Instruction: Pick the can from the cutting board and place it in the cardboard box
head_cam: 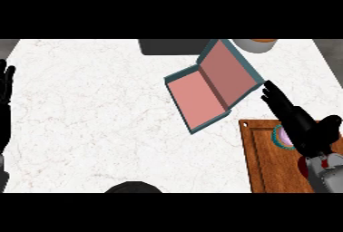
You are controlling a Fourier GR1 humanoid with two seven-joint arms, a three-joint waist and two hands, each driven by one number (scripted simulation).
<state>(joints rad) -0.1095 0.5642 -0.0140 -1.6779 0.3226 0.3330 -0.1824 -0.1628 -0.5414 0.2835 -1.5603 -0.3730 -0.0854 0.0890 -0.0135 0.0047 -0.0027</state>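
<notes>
Fingers of the right hand point(303, 123) stretch straight over the cutting board point(264, 158), holding nothing, palm poised above the cupcake at the board's far end; the can is nearer, toward the board's right side, mostly hidden by the hand. Only some of its red shows. Judging by its look, the can is rigid, light and smooth-sided, likely to slip unless gripped around its curved wall from the side. Just beyond lies the open cardboard box point(213, 87), pink inside. At the counter's left edge, the left hand point(6, 86) rests open, fingers up.
</notes>
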